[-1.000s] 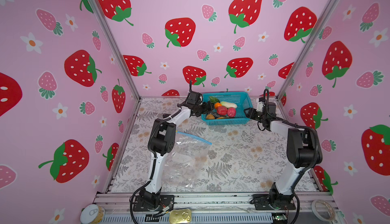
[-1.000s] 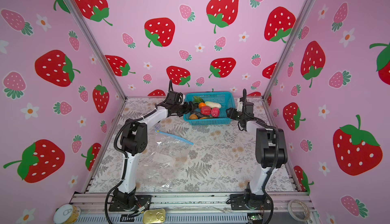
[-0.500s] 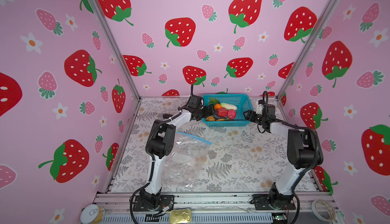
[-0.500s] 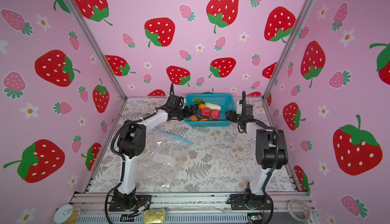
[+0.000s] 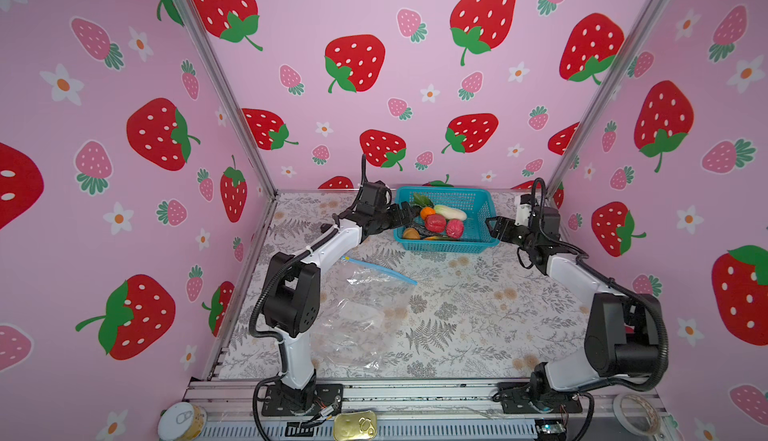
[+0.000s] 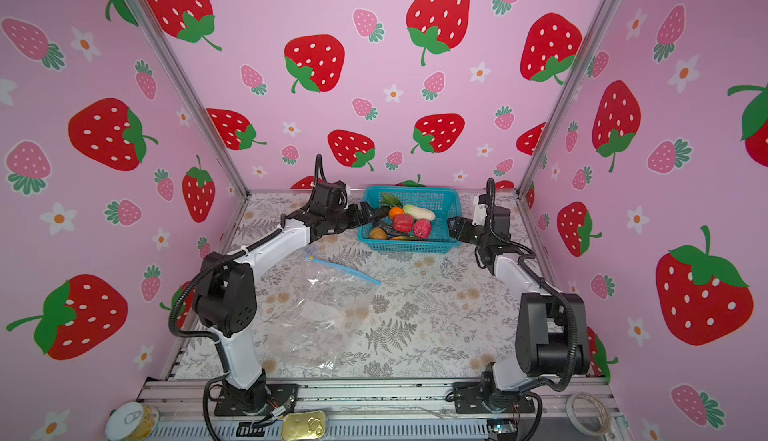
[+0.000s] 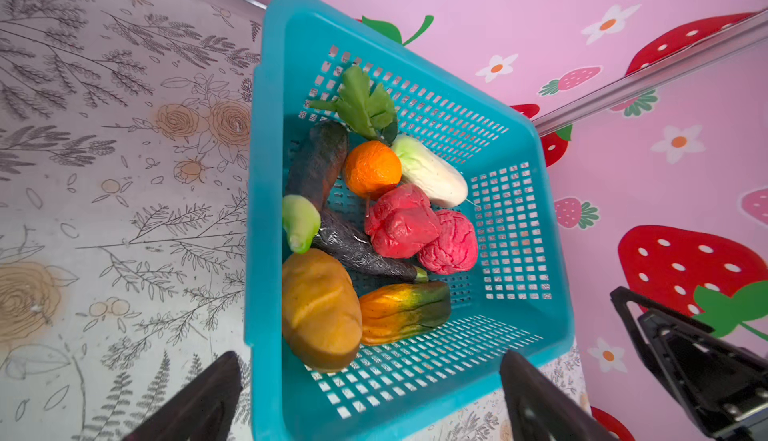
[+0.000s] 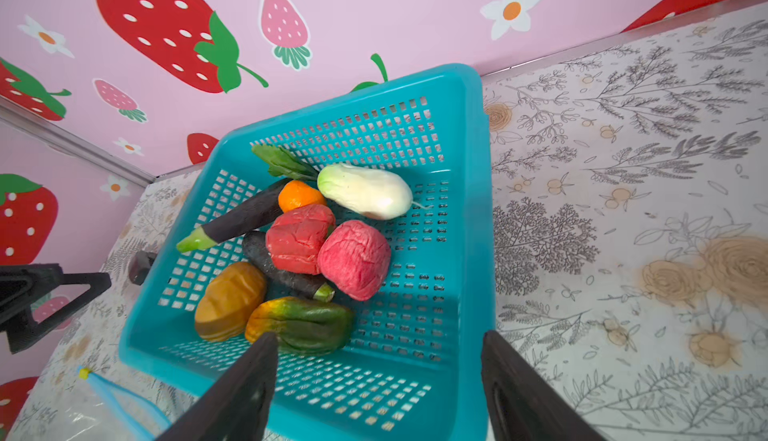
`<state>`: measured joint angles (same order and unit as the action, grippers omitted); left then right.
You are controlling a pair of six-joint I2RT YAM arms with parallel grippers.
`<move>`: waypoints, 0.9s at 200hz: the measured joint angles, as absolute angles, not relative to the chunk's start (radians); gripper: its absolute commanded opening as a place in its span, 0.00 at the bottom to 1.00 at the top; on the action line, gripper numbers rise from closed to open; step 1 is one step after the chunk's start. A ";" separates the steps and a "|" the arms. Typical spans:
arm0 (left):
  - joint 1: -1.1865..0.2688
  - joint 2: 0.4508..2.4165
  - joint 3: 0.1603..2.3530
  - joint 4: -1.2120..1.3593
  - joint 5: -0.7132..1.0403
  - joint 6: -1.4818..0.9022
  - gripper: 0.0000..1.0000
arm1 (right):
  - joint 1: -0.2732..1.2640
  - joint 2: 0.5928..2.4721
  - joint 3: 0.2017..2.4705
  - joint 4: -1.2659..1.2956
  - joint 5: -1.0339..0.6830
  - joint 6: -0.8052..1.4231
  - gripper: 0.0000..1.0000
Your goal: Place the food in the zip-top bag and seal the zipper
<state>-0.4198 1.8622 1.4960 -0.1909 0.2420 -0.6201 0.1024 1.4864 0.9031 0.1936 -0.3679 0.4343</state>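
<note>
The food point(image 5: 435, 223) point(image 6: 403, 223) lies in a teal basket point(image 5: 449, 245) point(image 6: 411, 246) at the back: two red-pink lumps point(image 7: 401, 221), an orange point(image 7: 372, 169), a white radish point(image 8: 365, 189), dark eggplants and yellow-orange pieces. The zip-top bag point(image 5: 361, 314) point(image 6: 316, 314) lies flat and empty in front of the left arm, its light-blue zipper point(image 5: 380, 268) point(image 6: 343, 269) point(image 8: 112, 393) toward the basket. My left gripper point(image 5: 409, 212) point(image 7: 370, 360) is open at the basket's left end. My right gripper point(image 5: 496, 227) point(image 8: 380, 335) is open, raised by the basket's right wall. Neither holds anything.
The basket stands close to the pink back wall point(image 5: 415, 86). Two tins point(image 5: 355, 426) and a tape roll point(image 5: 636, 412) lie on the front rail. Patterned table point(image 5: 478, 314) stretches between the bag and the right arm.
My left gripper has risen and drawn back from the basket's left rim. My right gripper has opened wider, risen and drawn back from the basket's right wall.
</note>
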 measured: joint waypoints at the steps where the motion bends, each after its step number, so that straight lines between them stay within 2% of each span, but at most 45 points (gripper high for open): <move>1: -0.420 1.859 1.493 -0.191 0.241 -0.622 0.99 | 0.102 1.484 0.900 0.194 -0.369 0.435 0.79; 44: -0.465 1.677 1.346 -0.181 0.208 -0.640 0.99 | 0.123 1.399 0.772 0.198 -0.393 0.448 0.79; 115: -0.463 1.581 1.183 -0.238 0.201 -0.657 0.99 | 0.189 1.267 0.706 0.155 -0.387 0.411 0.78; 180: -0.558 1.308 0.984 -0.346 0.258 -0.735 1.00 | 0.440 1.188 0.551 0.209 -0.386 0.390 0.77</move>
<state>-0.5583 1.3075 0.9844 -0.3462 0.2581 -0.7349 0.4397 1.1881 0.5514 0.2089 -0.3862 0.3904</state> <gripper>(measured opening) 0.995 0.769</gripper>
